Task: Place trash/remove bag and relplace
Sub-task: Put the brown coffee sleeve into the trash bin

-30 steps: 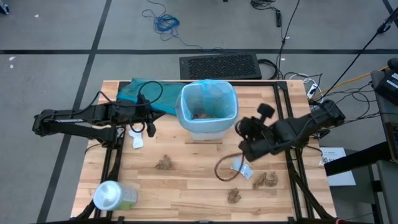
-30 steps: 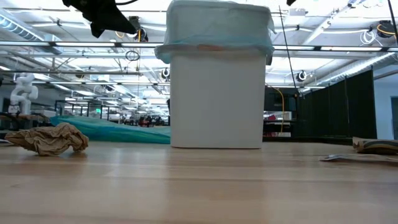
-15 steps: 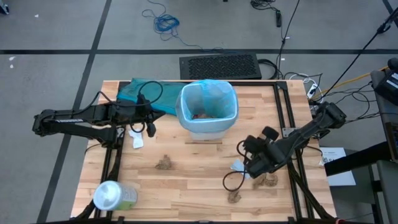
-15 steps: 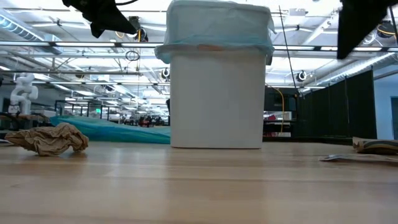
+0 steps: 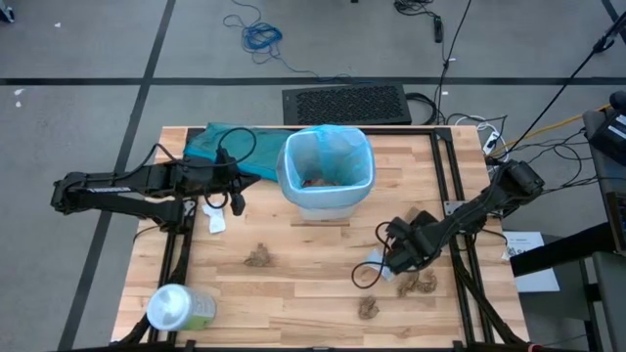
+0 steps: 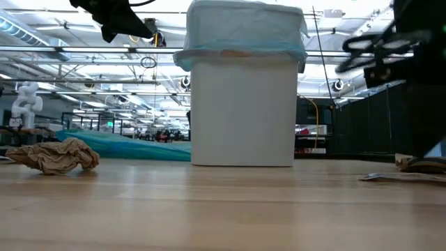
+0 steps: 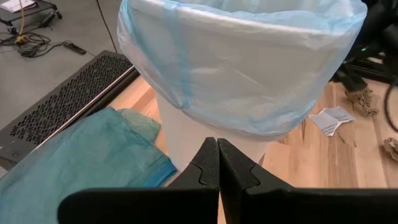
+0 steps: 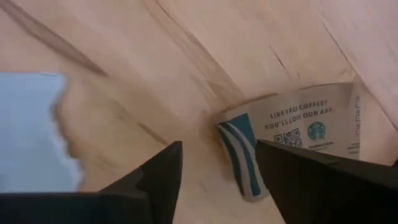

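The white bin [image 5: 326, 174] stands at the table's far middle, lined with the light-blue bag [image 7: 249, 68], whose edge is folded over the rim. Some trash [image 5: 315, 181] lies inside. Brown paper wads lie on the table [image 5: 258, 257], [image 5: 368, 308], [image 5: 423, 284]. A printed brown cardboard cup sleeve lies on the wood just ahead of my right gripper [image 8: 219, 146], which is open and low over the table [image 5: 394, 261], touching nothing. My left gripper [image 7: 217, 149] is shut, left of the bin [image 5: 235, 196].
A teal-green plastic bag [image 5: 220, 147] lies at the far left beside the bin. A pale-green container with a white lid [image 5: 179, 308] lies at the near left corner. A white scrap [image 5: 214, 220] is below my left gripper. Bare wood shows across the near middle.
My right gripper has swung away from the bin's right side, toward the table's near edge and down, and now sits low over the cup sleeve by the brown wads. My left arm has kept still.
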Robot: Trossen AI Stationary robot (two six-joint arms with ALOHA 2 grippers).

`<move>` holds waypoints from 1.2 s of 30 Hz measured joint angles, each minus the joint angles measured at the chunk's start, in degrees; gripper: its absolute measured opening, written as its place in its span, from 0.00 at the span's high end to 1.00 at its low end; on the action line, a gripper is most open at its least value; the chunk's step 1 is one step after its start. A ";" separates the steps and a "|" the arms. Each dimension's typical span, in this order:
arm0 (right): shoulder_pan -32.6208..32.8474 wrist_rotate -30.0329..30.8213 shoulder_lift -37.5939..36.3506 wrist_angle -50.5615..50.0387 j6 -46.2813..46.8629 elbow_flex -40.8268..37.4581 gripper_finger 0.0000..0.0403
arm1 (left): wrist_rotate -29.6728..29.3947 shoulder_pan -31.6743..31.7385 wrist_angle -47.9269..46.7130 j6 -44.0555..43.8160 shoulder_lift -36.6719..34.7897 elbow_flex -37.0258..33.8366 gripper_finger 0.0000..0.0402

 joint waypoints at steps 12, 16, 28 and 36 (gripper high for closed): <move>0.04 0.00 -0.09 6.33 0.10 -7.91 0.48 | 0.03 0.00 -0.17 -0.23 0.00 0.00 1.00; 0.04 -0.30 -0.04 7.31 0.23 -7.98 0.59 | 0.03 0.00 -0.17 -0.23 0.00 0.00 1.00; -0.05 -0.91 0.16 9.47 -1.74 -5.04 0.99 | 0.03 0.00 -0.23 -0.16 0.00 0.00 1.00; -0.03 1.92 -0.50 6.63 -4.94 3.22 1.00 | 0.03 0.00 -0.29 0.31 0.00 0.00 1.00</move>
